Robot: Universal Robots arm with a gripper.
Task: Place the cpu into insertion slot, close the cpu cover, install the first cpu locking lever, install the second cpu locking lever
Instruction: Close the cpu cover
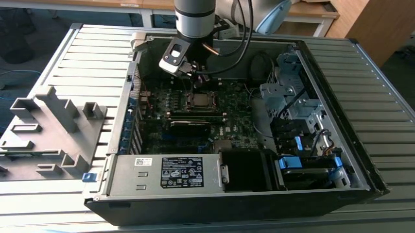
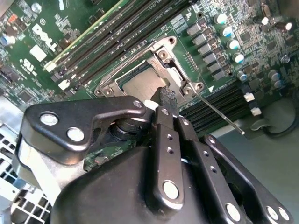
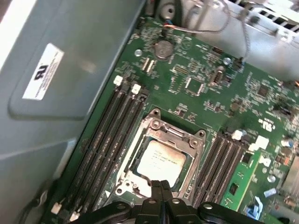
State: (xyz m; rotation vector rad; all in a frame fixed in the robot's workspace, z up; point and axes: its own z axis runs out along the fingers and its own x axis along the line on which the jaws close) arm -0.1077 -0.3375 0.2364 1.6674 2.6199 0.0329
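The cpu [image 3: 163, 158], with its silvery-grey top, lies flat in the insertion slot [image 3: 140, 184] on the green motherboard. The cpu cover [image 3: 189, 140], a silvery frame, lies down around the chip, whose top shows through the cut-out. In the second wrist view the cpu [image 2: 140, 84] sits inside the cover [image 2: 175, 70], and a thin metal lever rod [image 2: 219, 114] sticks out from the socket's corner. My gripper [image 3: 161, 183] is shut with nothing between its fingers, its tips at the socket's edge just over the cover. The exterior view has the gripper [image 1: 196, 77] right above the socket [image 1: 201, 99].
Long black memory slots [image 3: 105, 140] run on both sides of the socket, one holding a green memory stick [image 3: 238, 179]. The open case holds a power supply [image 1: 162, 170] and a drive cage [image 1: 292, 99]. A grey plastic part [image 1: 52, 126] lies on the table at the exterior view's left.
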